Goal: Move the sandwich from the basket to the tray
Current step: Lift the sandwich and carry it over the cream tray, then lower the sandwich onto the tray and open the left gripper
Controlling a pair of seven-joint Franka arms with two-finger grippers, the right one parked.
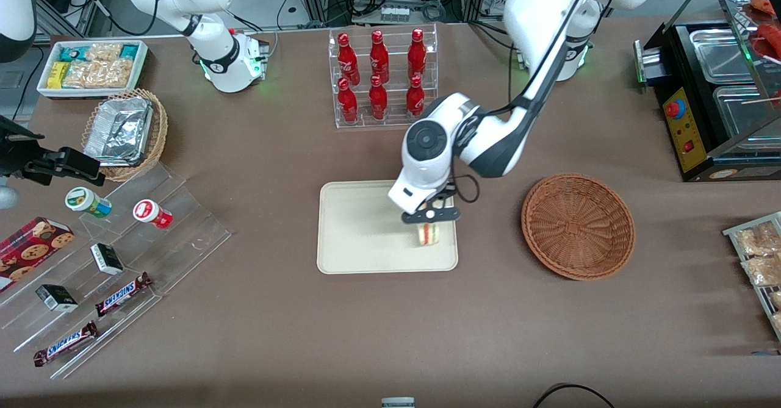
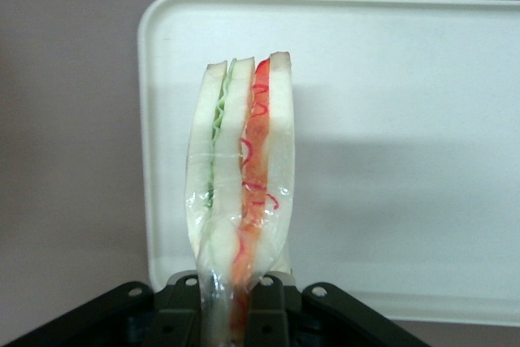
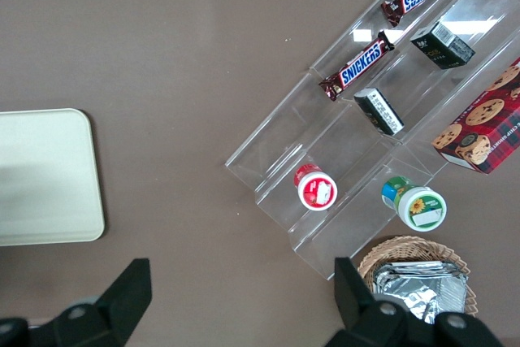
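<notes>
While pinched between the fingers [image 2: 272,314], sandwich [image 2: 242,176] over tray [image 2: 406,103], gripper [image 1: 430,215] above.

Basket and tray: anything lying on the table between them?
Nothing: front view shows bare table between basket and tray. The gripper holds the sandwich over the tray.
</notes>
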